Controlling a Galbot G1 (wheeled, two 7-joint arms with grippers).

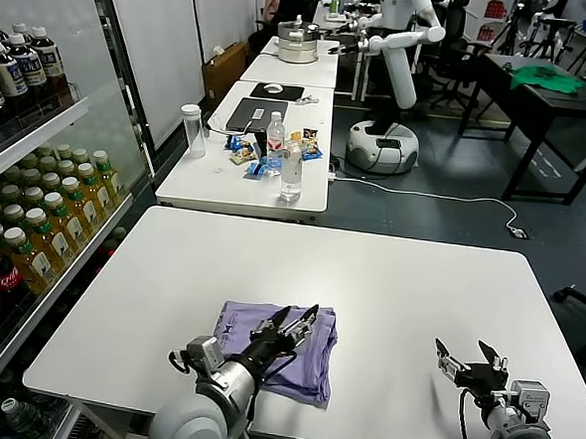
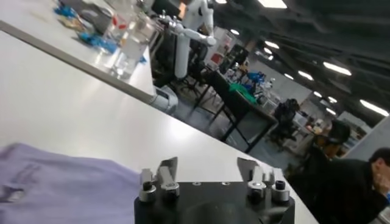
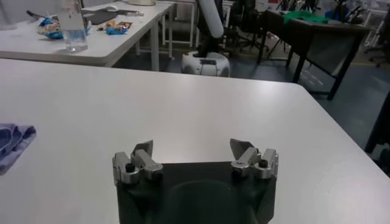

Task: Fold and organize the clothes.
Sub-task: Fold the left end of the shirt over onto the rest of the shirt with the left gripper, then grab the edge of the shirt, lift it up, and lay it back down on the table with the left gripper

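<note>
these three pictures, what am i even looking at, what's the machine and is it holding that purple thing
It is a two-armed robot at a white table. The wide picture comes from a camera on its head; the other two come from cameras on its wrists, each looking past its own end effector.

The left end effector is over a folded lavender T-shirt, which lies flat on the table. Its fingers are open and hold nothing.

The right end effector is open too, over bare table, apart from the shirt.

Beyond is another table with water bottles and snack packets.
</note>
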